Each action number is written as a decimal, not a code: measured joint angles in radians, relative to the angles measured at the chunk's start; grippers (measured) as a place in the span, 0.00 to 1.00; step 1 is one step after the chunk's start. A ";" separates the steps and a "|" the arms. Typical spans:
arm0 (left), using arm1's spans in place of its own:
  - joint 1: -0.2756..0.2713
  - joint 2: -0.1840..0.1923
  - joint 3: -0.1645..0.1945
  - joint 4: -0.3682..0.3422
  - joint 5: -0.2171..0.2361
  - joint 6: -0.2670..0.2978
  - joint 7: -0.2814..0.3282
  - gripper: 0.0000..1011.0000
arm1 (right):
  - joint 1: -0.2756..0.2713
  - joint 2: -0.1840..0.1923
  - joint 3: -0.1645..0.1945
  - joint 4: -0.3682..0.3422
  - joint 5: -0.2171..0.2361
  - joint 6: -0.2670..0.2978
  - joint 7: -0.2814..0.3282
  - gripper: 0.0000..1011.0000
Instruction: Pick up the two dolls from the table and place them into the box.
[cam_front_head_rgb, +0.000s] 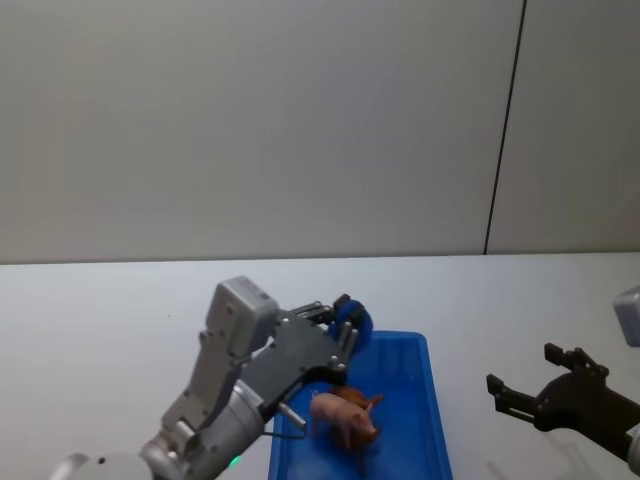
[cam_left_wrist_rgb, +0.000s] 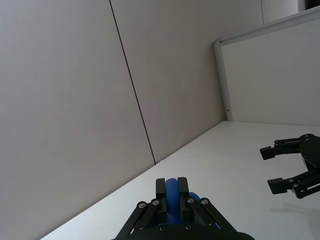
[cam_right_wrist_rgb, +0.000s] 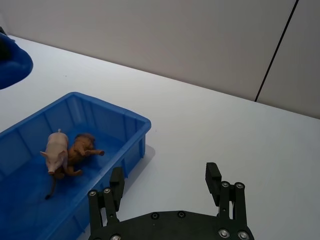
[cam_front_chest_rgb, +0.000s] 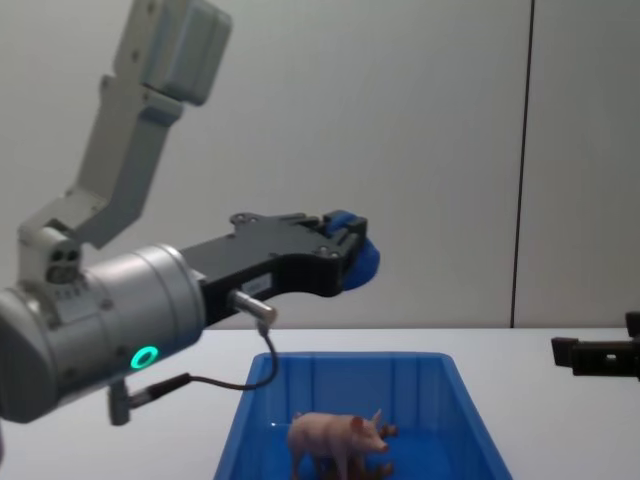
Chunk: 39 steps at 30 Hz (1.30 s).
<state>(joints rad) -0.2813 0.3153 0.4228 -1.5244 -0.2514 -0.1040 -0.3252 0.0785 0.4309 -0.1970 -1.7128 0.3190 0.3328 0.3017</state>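
Note:
The blue box (cam_front_head_rgb: 412, 352) stands on the white table (cam_front_head_rgb: 100, 320) in front of me. Both dolls lie inside it: the pale pink pig (cam_front_head_rgb: 345, 420) and, touching it, the reddish-brown maned animal (cam_front_head_rgb: 358, 398). The right wrist view shows the pig (cam_right_wrist_rgb: 55, 150) and the brown animal (cam_right_wrist_rgb: 82, 147) side by side on the box floor. My left gripper (cam_front_head_rgb: 345, 318) hovers above the box, shut on a small blue round-topped object (cam_front_head_rgb: 358, 322). My right gripper (cam_front_head_rgb: 520, 367) hangs open to the right of the box, holding nothing.
Bare white tabletop lies right of the box (cam_right_wrist_rgb: 112, 107) and behind it, up to the grey wall. In the chest view the left arm (cam_front_chest_rgb: 110, 310) crosses from the left, its gripper (cam_front_chest_rgb: 350, 245) well above the box rim (cam_front_chest_rgb: 400, 385).

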 joint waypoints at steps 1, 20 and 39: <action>0.002 0.004 -0.002 -0.002 -0.002 -0.002 -0.001 0.13 | 0.000 0.000 0.000 0.000 0.000 0.000 0.000 0.99; 0.025 0.068 -0.042 -0.016 -0.028 -0.017 -0.073 0.13 | 0.000 0.000 0.000 0.000 0.000 0.000 0.000 0.99; 0.005 0.052 -0.036 0.018 -0.025 -0.010 -0.115 0.10 | 0.000 0.000 0.000 0.000 0.000 0.000 0.000 0.99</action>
<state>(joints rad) -0.2765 0.3677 0.3866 -1.5067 -0.2760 -0.1139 -0.4404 0.0785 0.4309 -0.1971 -1.7128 0.3191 0.3328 0.3017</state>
